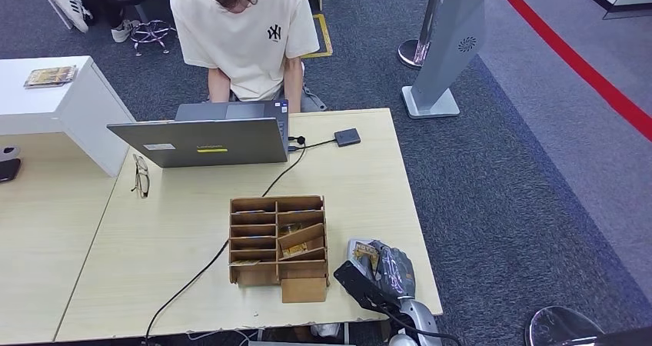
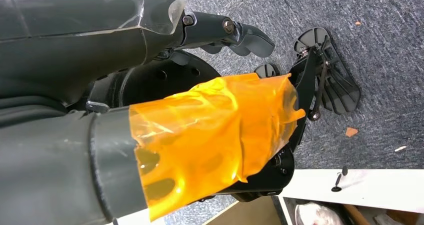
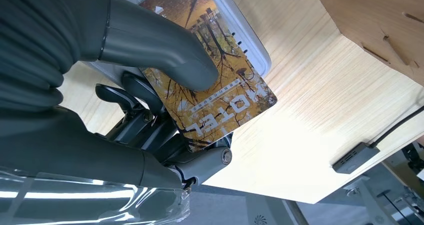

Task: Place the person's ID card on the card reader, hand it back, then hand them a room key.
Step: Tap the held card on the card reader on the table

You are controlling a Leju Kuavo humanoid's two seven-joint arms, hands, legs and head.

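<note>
My right hand [image 1: 384,271] rests at the near right corner of the table [image 1: 154,238], beside a wooden slot box [image 1: 278,246]. In the right wrist view its thumb [image 3: 165,55] presses on a card [image 3: 220,90] printed with autumn trees and the word HOTEL, with fingers [image 3: 135,92] beneath it. The card lies partly over a white card reader [image 3: 242,32], seen in the head view as the pale card reader [image 1: 355,246]. My left hand [image 2: 210,130], wrapped in orange tape, hangs over the carpet and holds nothing. A person [image 1: 242,31] in a cream T-shirt sits across the table.
An open laptop [image 1: 207,140] stands at the far edge, with a cable running to a small dark hub [image 1: 347,137] and off the near edge. Glasses [image 1: 141,174] lie left of it. Cards sit in the box's slots [image 1: 294,248]. A white counter [image 1: 69,100] adjoins at the left.
</note>
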